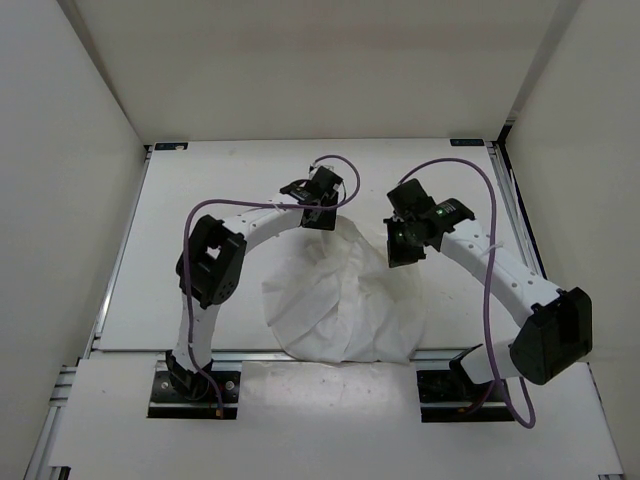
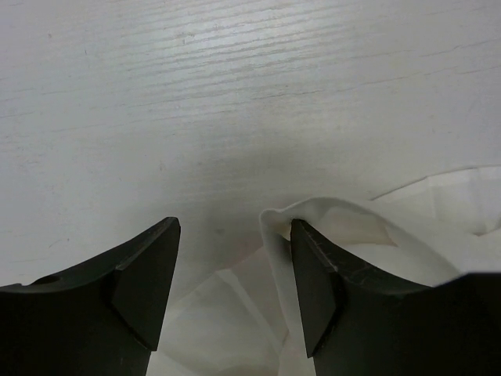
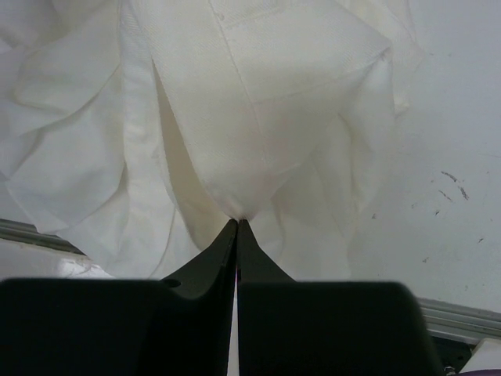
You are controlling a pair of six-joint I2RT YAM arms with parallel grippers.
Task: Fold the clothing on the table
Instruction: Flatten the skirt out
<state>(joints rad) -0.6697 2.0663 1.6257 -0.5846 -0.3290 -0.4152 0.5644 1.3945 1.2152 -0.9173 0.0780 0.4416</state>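
Note:
The white, wrinkled clothing point(image 1: 340, 300) lies bunched in a heap on the near middle of the table point(image 1: 200, 200). My left gripper point(image 1: 320, 218) hovers at the heap's far left corner. In the left wrist view it point(image 2: 235, 227) stands open, with a raised fold of the clothing point(image 2: 352, 223) lying against the inner face of the right finger point(image 2: 313, 290). My right gripper point(image 1: 400, 255) is at the heap's far right corner. Its jaws point(image 3: 237, 222) are shut on a pinch of the clothing point(image 3: 274, 102), which hangs from the tips in long pleats.
Silver rails run along the table's left edge point(image 1: 110, 290) and right edge point(image 1: 515, 210), and one shows in the right wrist view point(image 3: 458, 313). White enclosure walls point(image 1: 60, 200) close in three sides. Purple cables point(image 1: 470, 175) loop over both arms. Bare tabletop point(image 2: 235, 94) lies beyond the left gripper.

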